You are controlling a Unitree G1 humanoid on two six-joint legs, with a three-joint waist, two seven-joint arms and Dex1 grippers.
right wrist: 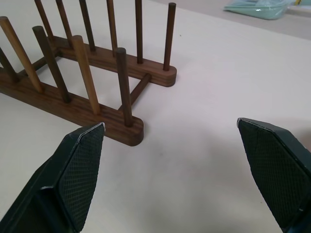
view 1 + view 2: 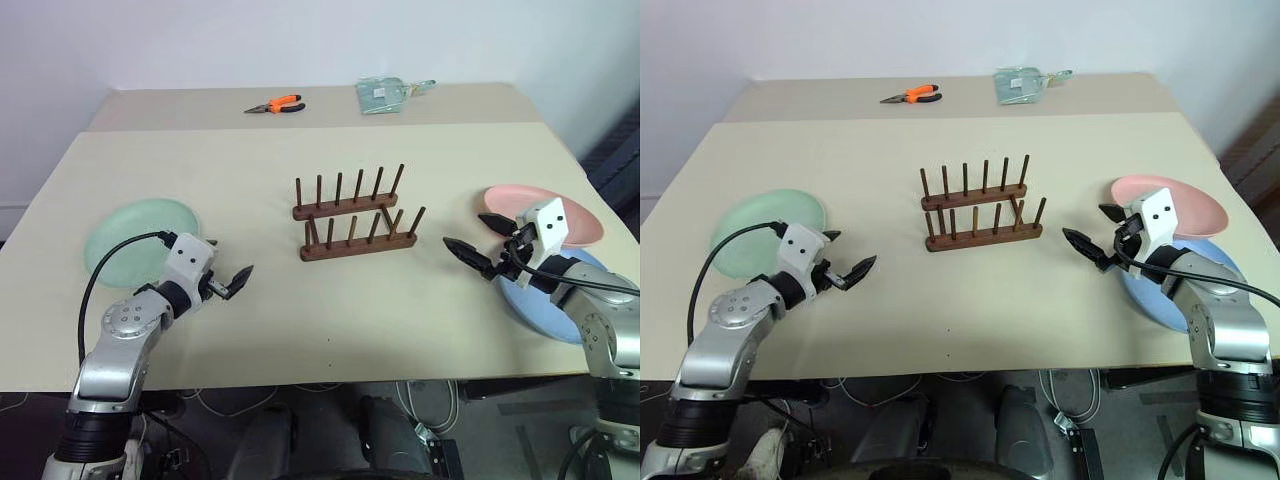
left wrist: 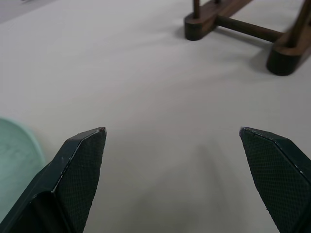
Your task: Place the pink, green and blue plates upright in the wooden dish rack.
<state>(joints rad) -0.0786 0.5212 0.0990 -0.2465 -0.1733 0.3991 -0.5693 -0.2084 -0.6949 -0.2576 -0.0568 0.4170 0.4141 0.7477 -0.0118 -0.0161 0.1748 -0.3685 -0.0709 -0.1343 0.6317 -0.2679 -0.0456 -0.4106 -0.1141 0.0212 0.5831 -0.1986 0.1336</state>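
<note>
Black fingers of the left gripper point(image 2: 228, 282) and right gripper point(image 2: 473, 243) stand wide apart, holding nothing. The wooden dish rack point(image 2: 355, 222) sits empty at table centre, between them. Green plate point(image 2: 140, 240) lies at nine o'clock, pink plate point(image 2: 560, 214) and blue plate point(image 2: 535, 300) at three.

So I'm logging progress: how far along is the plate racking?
Nothing is done: the wooden dish rack holds no plates. Nothing is in hand; the left gripper and right gripper are open. All three remain flat on the table: green plate, pink plate, blue plate.
</note>
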